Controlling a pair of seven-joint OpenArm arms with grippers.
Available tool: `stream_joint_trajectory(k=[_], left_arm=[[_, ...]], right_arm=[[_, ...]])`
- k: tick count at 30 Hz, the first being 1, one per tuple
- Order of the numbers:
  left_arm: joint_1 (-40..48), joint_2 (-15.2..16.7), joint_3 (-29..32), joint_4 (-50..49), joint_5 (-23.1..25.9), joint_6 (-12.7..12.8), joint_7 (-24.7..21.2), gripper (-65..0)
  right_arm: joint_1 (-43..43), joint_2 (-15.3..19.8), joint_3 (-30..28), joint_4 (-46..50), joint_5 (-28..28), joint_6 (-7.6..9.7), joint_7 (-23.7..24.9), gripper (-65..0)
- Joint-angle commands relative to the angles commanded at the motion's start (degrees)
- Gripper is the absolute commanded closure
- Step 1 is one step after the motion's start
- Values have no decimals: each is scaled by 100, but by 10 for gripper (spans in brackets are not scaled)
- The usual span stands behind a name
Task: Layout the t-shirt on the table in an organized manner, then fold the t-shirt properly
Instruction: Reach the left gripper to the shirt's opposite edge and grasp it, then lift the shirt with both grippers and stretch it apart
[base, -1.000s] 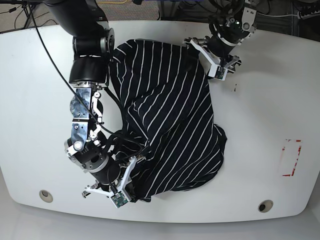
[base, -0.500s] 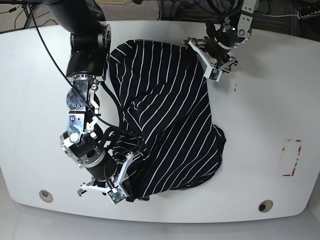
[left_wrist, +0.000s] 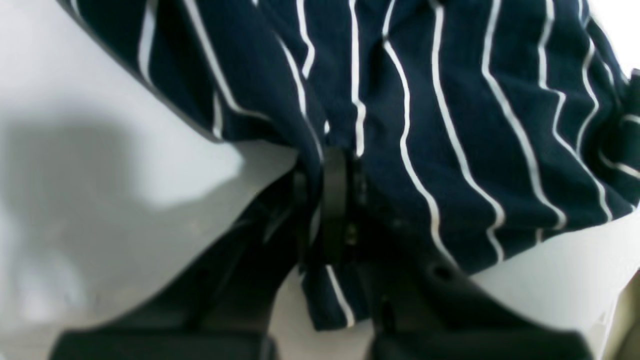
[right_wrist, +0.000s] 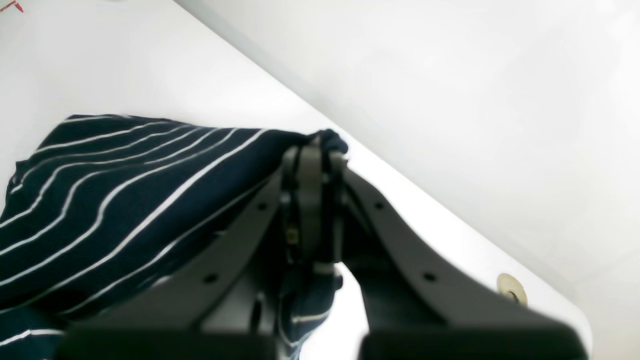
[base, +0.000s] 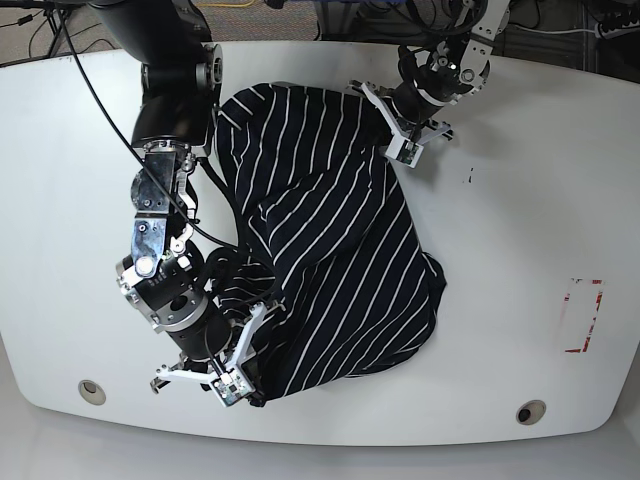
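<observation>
The t-shirt (base: 330, 230), dark navy with thin white stripes, lies crumpled and stretched diagonally across the white table (base: 520, 230). My left gripper (base: 392, 120), at the far edge on the base view's right, is shut on a bunched edge of the t-shirt (left_wrist: 450, 130); in the left wrist view the fabric is pinched at my left gripper (left_wrist: 332, 200). My right gripper (base: 250, 355), near the front edge on the base view's left, is shut on the opposite corner of the t-shirt (right_wrist: 125, 200), the cloth pinched at my right gripper (right_wrist: 310, 200).
Two round metal grommets (base: 91, 391) (base: 531, 411) sit near the table's front edge; one grommet (right_wrist: 510, 287) shows in the right wrist view. A red-and-white tape rectangle (base: 582, 315) marks the table at right. Cables lie beyond the far edge.
Both grippers moved leftward in the base view with the t-shirt held, the right one also away from the front edge. The garment has shifted and narrowed, uncovering more table at right.
</observation>
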Motion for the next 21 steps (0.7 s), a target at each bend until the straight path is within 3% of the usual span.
stream_joint_trajectory(k=[8, 17, 21], left_arm=[[114, -501, -536, 677, -26, 0, 9, 0], [571, -1143, -1732, 1407, -79, -9, 9, 0], [642, -1266, -2224, 1776, -299, -18, 9, 0]], right_arm=[[158, 220, 9, -9, 0, -26, 0, 0], [642, 422, 9, -440, 0, -26, 0, 0], [932, 422, 9, -686, 0, -26, 0, 0]])
